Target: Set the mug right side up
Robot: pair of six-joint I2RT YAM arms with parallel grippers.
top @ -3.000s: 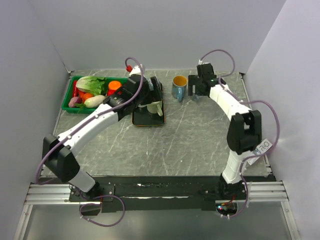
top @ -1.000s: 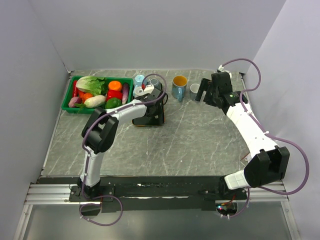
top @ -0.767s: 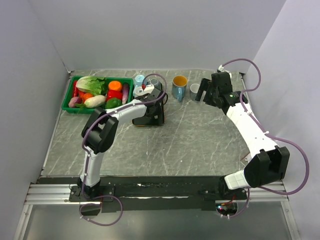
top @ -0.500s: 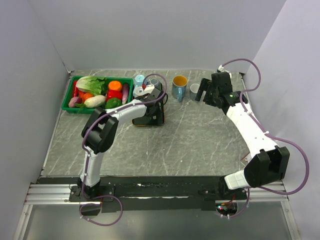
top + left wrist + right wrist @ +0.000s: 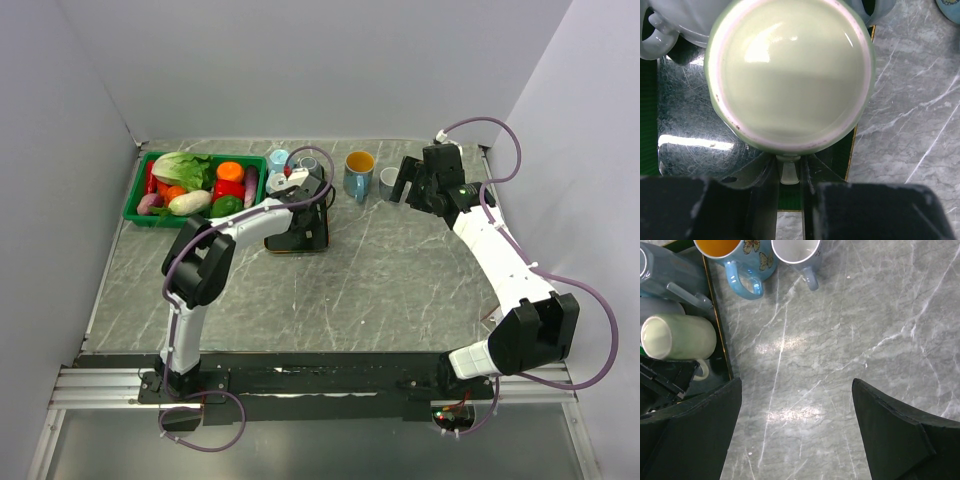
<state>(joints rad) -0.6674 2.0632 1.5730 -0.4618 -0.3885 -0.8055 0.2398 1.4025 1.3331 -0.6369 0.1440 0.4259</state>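
Note:
A pale green mug (image 5: pixel 790 75) stands on a black tray (image 5: pixel 687 125), its base turned up toward the left wrist camera. The same mug (image 5: pixel 677 336) shows at the left of the right wrist view. My left gripper (image 5: pixel 790 176) has its dark fingers pressed on either side of the mug's small handle (image 5: pixel 790 171). From above, the left gripper (image 5: pixel 305 205) covers the mug on the tray (image 5: pixel 297 243). My right gripper (image 5: pixel 405 182) hovers open over bare table at the back right, its fingers wide apart in its wrist view (image 5: pixel 795 382).
An upright blue mug with an orange inside (image 5: pixel 358 172) and a small grey mug (image 5: pixel 390 181) stand beside the tray. More mugs (image 5: pixel 665 275) sit at the tray's far end. A green crate of vegetables (image 5: pixel 195 185) is at the back left.
Over the last second the left fingers have narrowed onto the mug's handle. Three seconds ago the right gripper stood near the blue mug; it has since risen.

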